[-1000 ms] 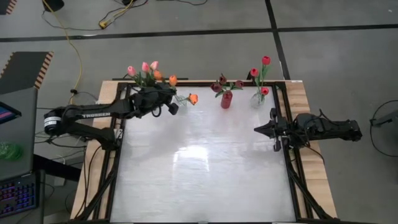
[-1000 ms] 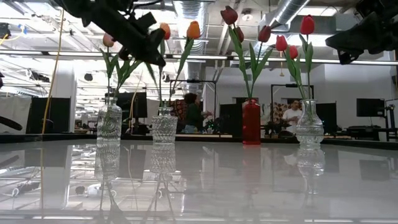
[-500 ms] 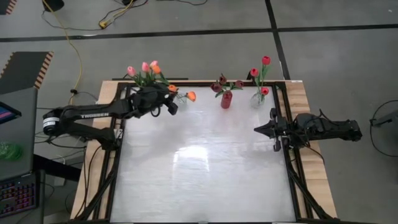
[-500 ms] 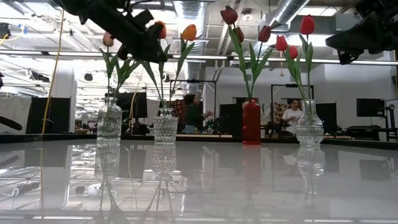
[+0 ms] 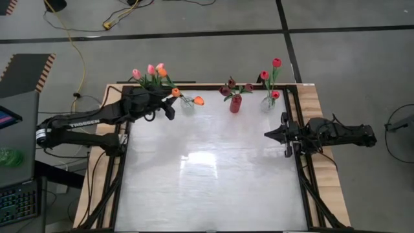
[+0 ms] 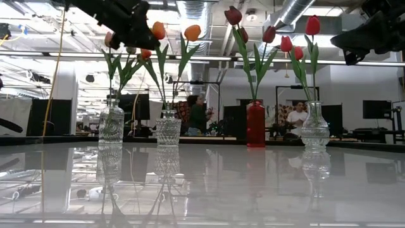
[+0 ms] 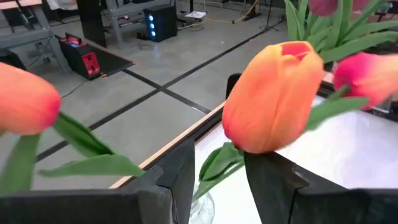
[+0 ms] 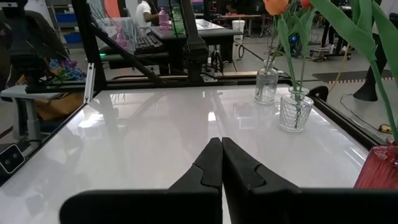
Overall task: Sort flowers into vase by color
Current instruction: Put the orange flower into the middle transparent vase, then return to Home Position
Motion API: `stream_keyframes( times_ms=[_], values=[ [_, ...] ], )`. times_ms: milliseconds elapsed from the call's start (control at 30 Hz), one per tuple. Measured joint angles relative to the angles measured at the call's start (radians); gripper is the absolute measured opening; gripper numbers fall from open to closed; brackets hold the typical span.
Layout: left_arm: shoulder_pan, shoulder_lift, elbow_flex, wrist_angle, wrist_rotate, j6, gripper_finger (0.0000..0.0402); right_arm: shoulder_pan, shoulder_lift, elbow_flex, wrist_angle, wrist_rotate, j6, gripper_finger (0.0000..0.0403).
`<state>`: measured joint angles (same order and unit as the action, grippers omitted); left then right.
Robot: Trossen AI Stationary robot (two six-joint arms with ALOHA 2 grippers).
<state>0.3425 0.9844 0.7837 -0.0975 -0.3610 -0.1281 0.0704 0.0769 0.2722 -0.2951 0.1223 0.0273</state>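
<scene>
The left tool (image 5: 169, 110) has drawn back from the orange tulips, its fingers parted and holding nothing. Nearest me the white worktop (image 5: 213, 175) lies bare. At three o'clock the right tool (image 5: 268, 134) waits pinched shut and empty. At the far edge stand four vases: pink blooms (image 5: 147, 70), the orange tulips (image 5: 187, 98), dark maroon ones (image 5: 231, 85), reds (image 5: 270, 76). From the left tool the orange stems rise upright at about two o'clock, so the left arm is nearer.

The left hand (image 6: 136, 28) covers part of the pink flowers (image 6: 112, 39), its arm cut off above.
</scene>
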Motion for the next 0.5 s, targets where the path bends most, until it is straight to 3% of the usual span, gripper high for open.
stream_keyframes(
  times_ms=[267, 500],
  values=[
    [-0.014, -0.116, 0.0, -0.095, 0.0, 0.037, 0.0113, 0.0, 0.0, 0.0, 0.039, 0.001, 0.0, 0.0025],
    [-0.042, -0.234, 0.001, -0.19, 0.0, 0.055, 0.0059, 0.0, 0.0, 0.018, 0.042, 0.001, 0.0, 0.0028]
  ],
)
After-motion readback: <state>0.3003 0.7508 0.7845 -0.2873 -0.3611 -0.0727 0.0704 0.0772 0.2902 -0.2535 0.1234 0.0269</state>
